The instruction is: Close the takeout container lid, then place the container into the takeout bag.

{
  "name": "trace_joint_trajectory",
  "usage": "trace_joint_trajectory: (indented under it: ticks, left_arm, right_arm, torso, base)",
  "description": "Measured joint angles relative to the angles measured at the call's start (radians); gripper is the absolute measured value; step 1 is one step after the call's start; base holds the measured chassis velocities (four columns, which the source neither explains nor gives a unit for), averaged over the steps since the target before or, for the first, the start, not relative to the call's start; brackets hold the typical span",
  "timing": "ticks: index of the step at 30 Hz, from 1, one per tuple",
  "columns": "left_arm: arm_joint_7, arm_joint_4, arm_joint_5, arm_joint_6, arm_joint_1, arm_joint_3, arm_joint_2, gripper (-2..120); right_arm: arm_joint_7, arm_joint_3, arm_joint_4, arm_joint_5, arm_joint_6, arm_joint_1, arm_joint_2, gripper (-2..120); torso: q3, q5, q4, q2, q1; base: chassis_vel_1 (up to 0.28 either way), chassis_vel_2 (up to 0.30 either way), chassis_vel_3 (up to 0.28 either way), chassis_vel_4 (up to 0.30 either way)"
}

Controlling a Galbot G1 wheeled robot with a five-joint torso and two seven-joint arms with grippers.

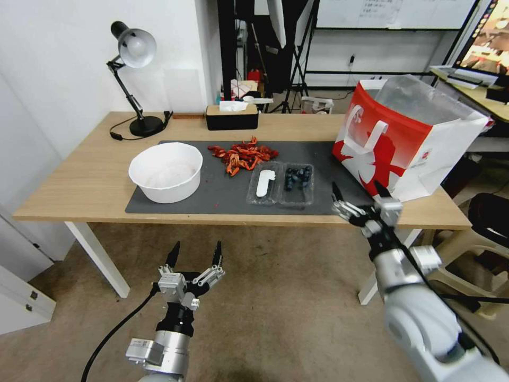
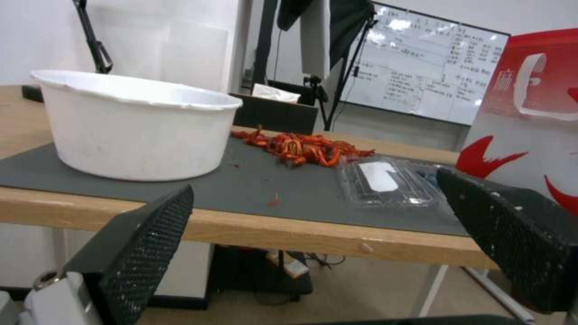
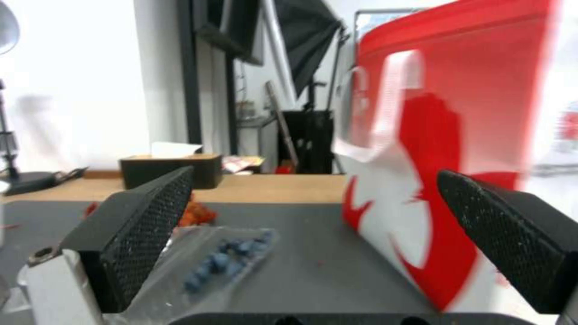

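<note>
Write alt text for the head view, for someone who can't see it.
An open takeout container of blueberries lies on a wooden table, lid flat beside a white bowl and a red-and-white takeout bag. The left gripper and right gripper hover open nearby.

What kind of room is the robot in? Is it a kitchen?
Probably not a kitchen. It looks like a lab or test studio: a whiteboard with writing, light stands behind the wooden table, and a monitor on a desk nearby.
</note>
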Motion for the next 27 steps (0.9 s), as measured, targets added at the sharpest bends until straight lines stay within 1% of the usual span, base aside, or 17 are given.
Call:
trace_joint_trajectory:
  ticks: [1, 2, 4, 6, 8, 11, 15, 18, 19, 20, 22, 23, 26, 27]
  left_arm:
    - [0.002, 0.001, -0.007, 0.001, -0.002, 0.000, 0.005, 100]
    - [0.003, 0.002, -0.011, 0.002, -0.004, 0.002, 0.009, 100]
    - [0.003, 0.002, -0.014, 0.003, -0.005, 0.004, 0.011, 100]
    - [0.006, 0.003, -0.027, 0.010, -0.010, 0.010, 0.020, 100]
    - [0.006, 0.003, -0.031, 0.012, -0.011, 0.011, 0.022, 100]
    - [0.008, -0.008, -0.087, 0.038, -0.015, 0.017, 0.036, 100]
    - [0.009, -0.023, -0.128, 0.057, -0.013, 0.019, 0.037, 100]
    - [0.016, -0.042, -0.223, 0.097, -0.018, 0.023, 0.038, 100]
    - [0.016, -0.042, -0.223, 0.097, -0.018, 0.023, 0.038, 100]
    - [0.017, -0.047, -0.262, 0.118, -0.026, 0.028, 0.044, 100]
    - [0.017, -0.056, -0.334, 0.158, -0.050, 0.043, 0.064, 100]
    - [0.017, -0.056, -0.334, 0.158, -0.050, 0.043, 0.064, 100]
    - [0.015, -0.064, -0.469, 0.212, -0.104, 0.073, 0.108, 100]
    - [0.015, -0.064, -0.469, 0.212, -0.104, 0.073, 0.108, 100]
  right_arm:
    - [-0.011, 0.020, 0.002, -0.023, 0.046, -0.052, 0.027, 100]
    - [-0.016, 0.029, 0.002, -0.032, 0.071, -0.085, 0.043, 100]
    - [-0.020, 0.034, 0.002, -0.036, 0.087, -0.107, 0.053, 100]
    - [-0.041, 0.056, -0.002, -0.048, 0.132, -0.175, 0.093, 100]
    - [-0.045, 0.060, -0.004, -0.050, 0.139, -0.187, 0.100, 100]
    - [-0.084, 0.079, -0.021, -0.059, 0.177, -0.243, 0.136, 100]
    - [-0.095, 0.075, -0.026, -0.059, 0.180, -0.245, 0.136, 100]
    - [-0.116, 0.055, -0.036, -0.058, 0.188, -0.240, 0.130, 100]
    - [-0.116, 0.055, -0.036, -0.058, 0.188, -0.240, 0.130, 100]
    - [-0.126, 0.052, -0.039, -0.058, 0.195, -0.245, 0.135, 100]
    - [-0.143, 0.054, -0.041, -0.059, 0.210, -0.261, 0.150, 100]
    - [-0.143, 0.054, -0.041, -0.059, 0.210, -0.261, 0.150, 100]
    - [-0.165, 0.060, -0.044, -0.065, 0.230, -0.281, 0.172, 100]
    - [-0.165, 0.060, -0.044, -0.065, 0.230, -0.281, 0.172, 100]
  torso:
    - [0.000, -0.0002, -0.0001, 0.000, 0.000]
    - [0.000, 0.0000, -0.0002, 0.000, 0.000]
    - [0.000, -0.0003, -0.0002, 0.000, 0.000]
    - [0.000, -0.0002, -0.0001, 0.000, 0.000]
    - [0.000, -0.0001, -0.0001, 0.000, 0.000]
    - [0.000, -0.0002, -0.0002, 0.000, 0.000]
    - [0.000, -0.0001, 0.0000, 0.000, 0.000]
    - [0.000, 0.0000, 0.0002, 0.000, 0.000]
    - [0.000, 0.0000, 0.0002, 0.000, 0.000]
    - [0.000, 0.0000, 0.0004, 0.000, 0.000]
    - [0.000, 0.0000, 0.0000, 0.000, 0.000]
    - [0.000, 0.0000, 0.0000, 0.000, 0.000]
    - [0.000, -0.0001, -0.0001, 0.000, 0.000]
    - [0.000, -0.0001, -0.0001, 0.000, 0.000]
  base:
    - [0.000, 0.000, 0.000, 0.000]
    - [0.000, 0.000, 0.000, 0.000]
    - [0.000, 0.000, 0.000, 0.000]
    - [0.000, 0.000, 0.000, 0.000]
    - [0.000, 0.000, 0.000, 0.000]
    - [0.000, 0.000, 0.000, 0.000]
    - [0.000, 0.000, 0.000, 0.000]
    - [0.000, 0.000, 0.000, 0.000]
    - [0.000, 0.000, 0.000, 0.000]
    - [0.000, 0.000, 0.000, 0.000]
    - [0.000, 0.000, 0.000, 0.000]
    - [0.000, 0.000, 0.000, 0.000]
    - [0.000, 0.000, 0.000, 0.000]
    - [0.000, 0.000, 0.000, 0.000]
